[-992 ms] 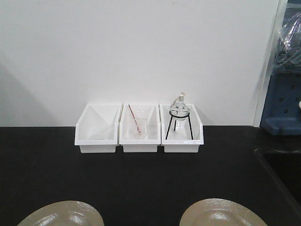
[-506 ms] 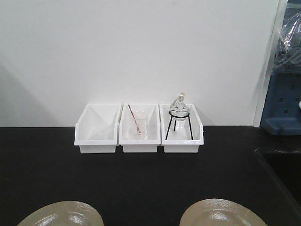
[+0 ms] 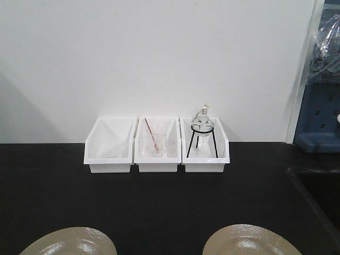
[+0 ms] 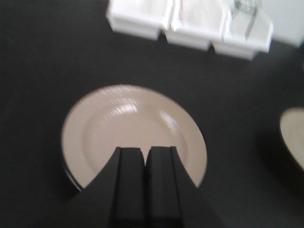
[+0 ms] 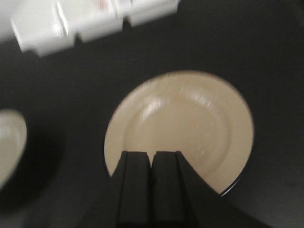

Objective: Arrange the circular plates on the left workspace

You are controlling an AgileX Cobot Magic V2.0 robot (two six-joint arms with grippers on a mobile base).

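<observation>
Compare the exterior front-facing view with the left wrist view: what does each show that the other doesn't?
Front-facing only: most of the white wall, the sink basin edge, and a clear look at the round flask on its black tripod. Left wrist only: the left gripper, fingers together, and the left plate almost whole. Both: three white bins, part of the right plate, the black countertop.

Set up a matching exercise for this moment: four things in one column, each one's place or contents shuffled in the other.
1. middle bin
2. right bin
3. left plate
4. right plate

A. below the right pincer
B. holds a round flask on a black stand
C. below the left pincer
D. holds a beaker with a reddish rod

Pairs: 1-D, 2-B, 3-C, 4-A
</observation>
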